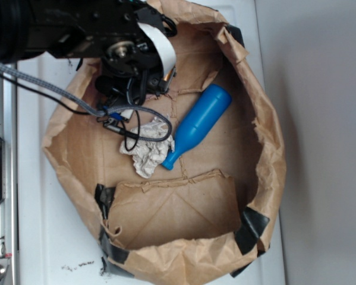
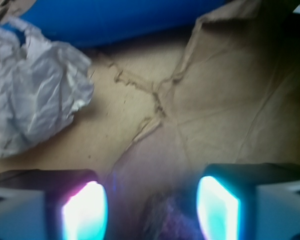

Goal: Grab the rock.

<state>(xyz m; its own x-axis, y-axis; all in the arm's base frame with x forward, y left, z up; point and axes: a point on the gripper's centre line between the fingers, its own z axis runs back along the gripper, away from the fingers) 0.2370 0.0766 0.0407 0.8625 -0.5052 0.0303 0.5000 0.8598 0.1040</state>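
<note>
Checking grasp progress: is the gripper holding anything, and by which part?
Nothing yet. The gripper is open, with the rock lying between its fingers, ungripped.

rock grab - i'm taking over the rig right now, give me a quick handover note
Gripper: open, low inside the paper bag, fingers either side of a dark lumpy shape at the bottom edge of the wrist view, apparently the rock.
Paper wad and blue bottle lie beside it, untouched.
Done: approach and straddle.
Left: close on the rock and lift. The exterior view hides the rock behind the arm.
</note>
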